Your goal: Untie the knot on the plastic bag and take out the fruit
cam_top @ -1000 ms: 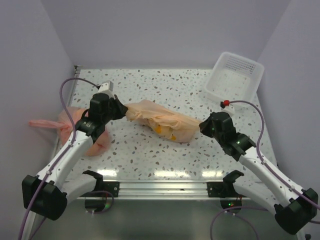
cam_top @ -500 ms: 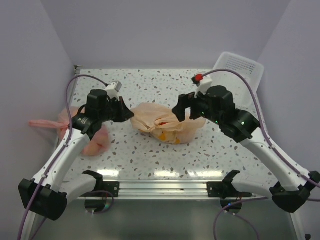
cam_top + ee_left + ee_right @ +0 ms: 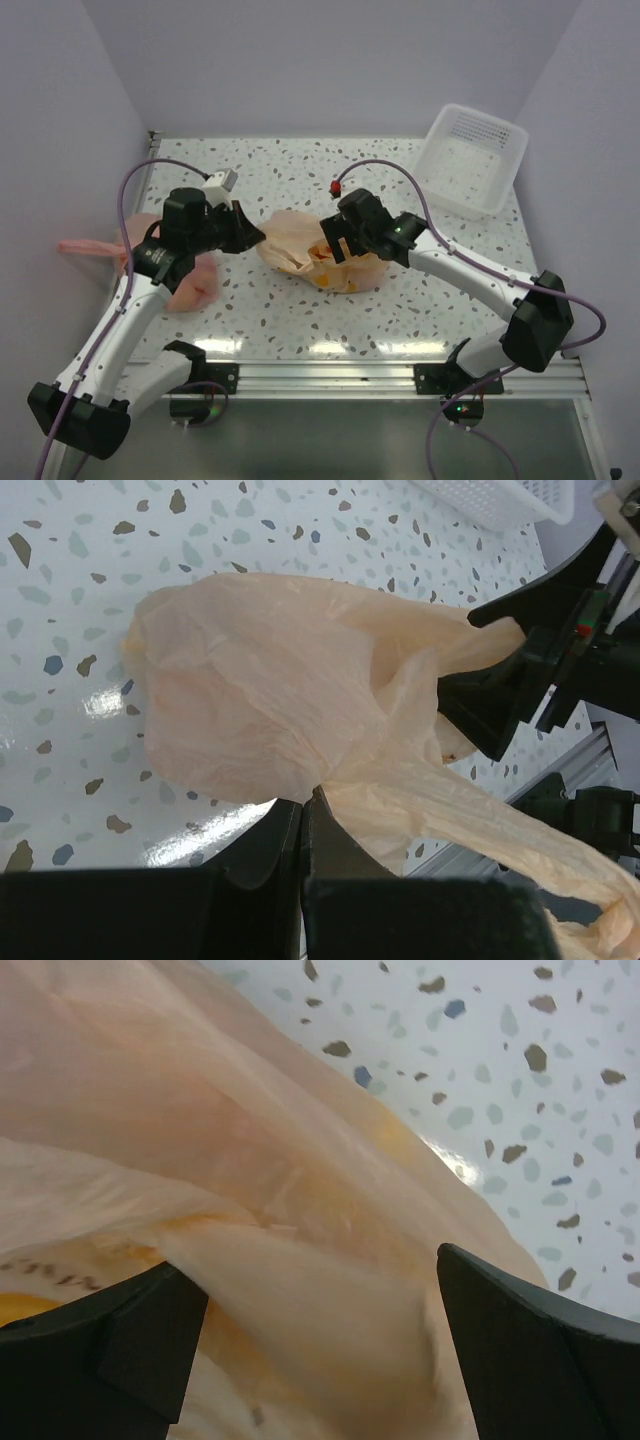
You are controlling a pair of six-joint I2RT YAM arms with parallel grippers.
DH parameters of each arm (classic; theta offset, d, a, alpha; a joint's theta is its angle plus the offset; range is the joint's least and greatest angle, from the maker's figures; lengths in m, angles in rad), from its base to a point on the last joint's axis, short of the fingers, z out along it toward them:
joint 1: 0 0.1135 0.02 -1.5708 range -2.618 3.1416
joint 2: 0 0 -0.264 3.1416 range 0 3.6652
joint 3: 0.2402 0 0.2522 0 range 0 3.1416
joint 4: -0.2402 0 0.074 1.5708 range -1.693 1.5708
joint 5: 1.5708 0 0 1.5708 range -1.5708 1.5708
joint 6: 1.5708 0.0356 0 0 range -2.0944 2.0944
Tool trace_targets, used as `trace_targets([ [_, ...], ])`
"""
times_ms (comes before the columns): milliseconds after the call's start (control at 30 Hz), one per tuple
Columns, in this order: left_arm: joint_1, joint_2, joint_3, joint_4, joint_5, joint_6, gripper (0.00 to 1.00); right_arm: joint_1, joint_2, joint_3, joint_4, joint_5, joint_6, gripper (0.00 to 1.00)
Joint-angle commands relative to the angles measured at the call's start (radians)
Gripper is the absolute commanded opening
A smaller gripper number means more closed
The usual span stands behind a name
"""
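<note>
The thin, crinkly, pale peach-orange plastic bag (image 3: 292,235) lies near the middle of the speckled white bench (image 3: 400,180). It is now a slack heap, while one second ago it was pulled long between the two arms. The change is on the right side: the right tool (image 3: 333,245) has let go of the bag's end at 3 o'clock, has opened wide, and has come over the top of the heap, where its two fingers stand far apart just above the film. The left tool (image 3: 303,818) has not changed; it is closed tight on a gathered fold of the bag at the 9 o'clock side. In the left wrist view a long handle ear (image 3: 480,825) trails loose toward 4 o'clock. I cannot find the knot in any view, so I judge that the tie is probably open already. Yellow-orange patches show through the film, but I cannot tell whether they are fruit or print. The next step seems to be spreading the mouth and reaching inside.
</note>
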Motion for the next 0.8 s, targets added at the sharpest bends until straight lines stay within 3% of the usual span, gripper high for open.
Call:
trace_targets([
  [0, 0.007, -0.046, -0.018, -0.021, -0.028, 0.014, 0.00, -0.031, -0.002, -0.058, -0.041, 0.185, 0.050, 0.96],
  [133, 0.008, -0.069, -0.044, -0.059, -0.067, 0.048, 0.00, -0.116, -0.054, -0.170, -0.059, 0.231, 0.093, 0.93],
  [233, 0.008, -0.089, -0.070, -0.070, -0.114, 0.060, 0.00, -0.170, -0.120, -0.248, -0.041, 0.182, 0.103, 0.80],
  [267, 0.008, -0.095, -0.075, -0.075, -0.151, 0.066, 0.00, -0.179, -0.135, -0.279, -0.036, 0.167, 0.103, 0.64],
  [367, 0.008, -0.090, -0.078, -0.102, -0.227, 0.086, 0.00, -0.186, -0.198, -0.282, -0.030, 0.104, 0.084, 0.29],
  [400, 0.008, -0.083, -0.072, -0.109, -0.234, 0.097, 0.00, -0.185, -0.213, -0.275, -0.024, 0.089, 0.077, 0.08],
  [433, 0.008, -0.064, -0.047, -0.118, -0.237, 0.109, 0.00, -0.185, -0.244, -0.252, -0.016, 0.066, 0.070, 0.00],
  [467, 0.008, -0.056, -0.027, -0.131, -0.240, 0.134, 0.01, -0.185, -0.258, -0.240, -0.009, 0.043, 0.069, 0.00],
  [500, 0.007, -0.052, -0.006, -0.136, -0.240, 0.147, 0.14, -0.183, -0.268, -0.226, -0.004, 0.014, 0.067, 0.00],
  [533, 0.007, -0.050, 0.040, -0.136, -0.240, 0.161, 0.46, -0.183, -0.276, -0.209, -0.001, 0.000, 0.066, 0.00],
  [600, 0.007, -0.056, 0.113, -0.122, -0.240, 0.198, 0.74, -0.182, -0.273, -0.151, -0.019, -0.026, 0.052, 0.00],
  [633, 0.007, -0.058, 0.140, -0.113, -0.243, 0.207, 0.93, -0.182, -0.267, -0.106, -0.030, -0.028, 0.044, 0.00],
  [667, 0.007, -0.056, 0.164, -0.112, -0.248, 0.226, 0.99, -0.179, -0.247, -0.088, -0.039, -0.029, 0.038, 0.00],
  [767, 0.003, -0.030, 0.266, -0.110, -0.231, 0.272, 1.00, -0.171, -0.220, -0.028, -0.067, -0.022, 0.014, 0.00],
])
